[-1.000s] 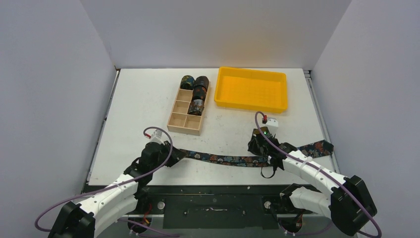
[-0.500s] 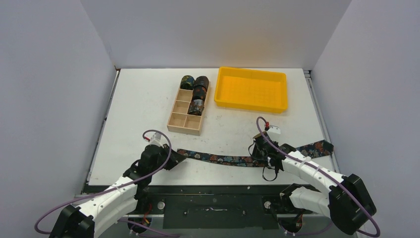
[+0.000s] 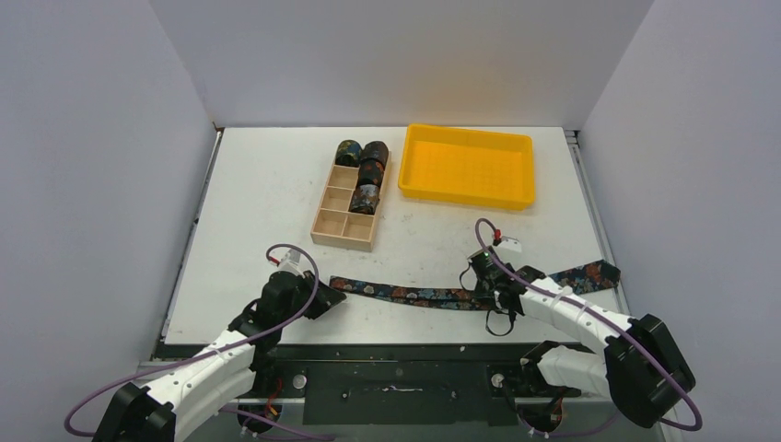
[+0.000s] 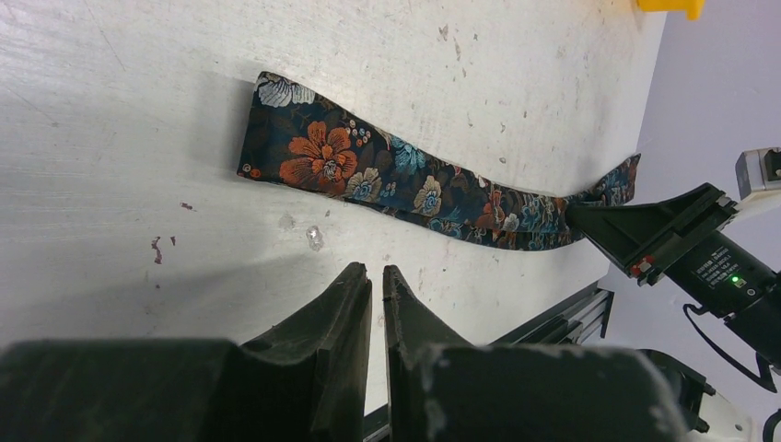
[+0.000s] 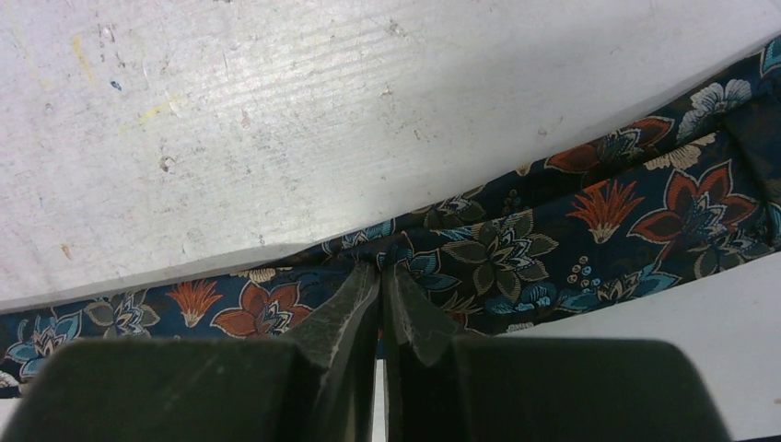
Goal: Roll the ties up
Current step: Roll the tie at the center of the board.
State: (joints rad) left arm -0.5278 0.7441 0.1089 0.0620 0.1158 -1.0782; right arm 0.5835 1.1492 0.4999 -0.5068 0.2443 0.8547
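Top external view: unrolled tie (image 3: 414, 296), flat along table (image 3: 267, 184) near edge; right gripper (image 5: 379, 267) closed, pinching its mid-length, likely to lift it for rolling; left gripper (image 4: 376, 272) closed, empty, just short of narrow end.

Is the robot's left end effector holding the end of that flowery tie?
No: the left end effector is shut on nothing, and the tie lies flat on the table ahead of it, untouched.
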